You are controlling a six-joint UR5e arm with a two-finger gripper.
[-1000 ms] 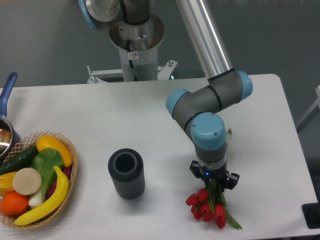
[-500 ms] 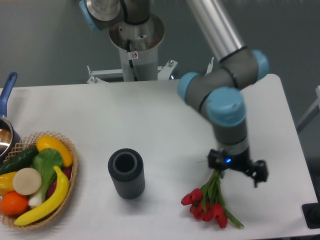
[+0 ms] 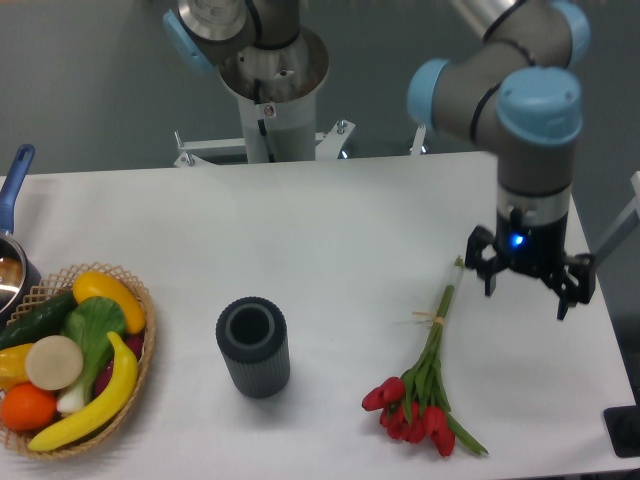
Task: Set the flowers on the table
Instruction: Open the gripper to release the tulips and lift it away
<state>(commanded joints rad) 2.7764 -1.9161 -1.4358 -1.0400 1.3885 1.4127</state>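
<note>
Apparently done: flowers (image 3: 425,385) lie flat on the table (image 3: 330,240), lower right of frame, red heads toward the bottom edge, stems angling up-right. Gripper (image 3: 528,285) hangs to their upper right, clear of the stems, fingers spread, holding nothing. Dark ribbed cylinder (image 3: 253,346) stands apart, lower centre. Nothing left, by my reading.

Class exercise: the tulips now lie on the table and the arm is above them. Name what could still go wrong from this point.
1. The open gripper hangs well above and to the side of the stem ends of the flowers; a low sideways move could catch and drag them.
2. The blooms lie near the front edge of the table, so a nudge might push them off.
3. The dark cylinder stands nearby and could be tipped by a sweeping arm.
</note>
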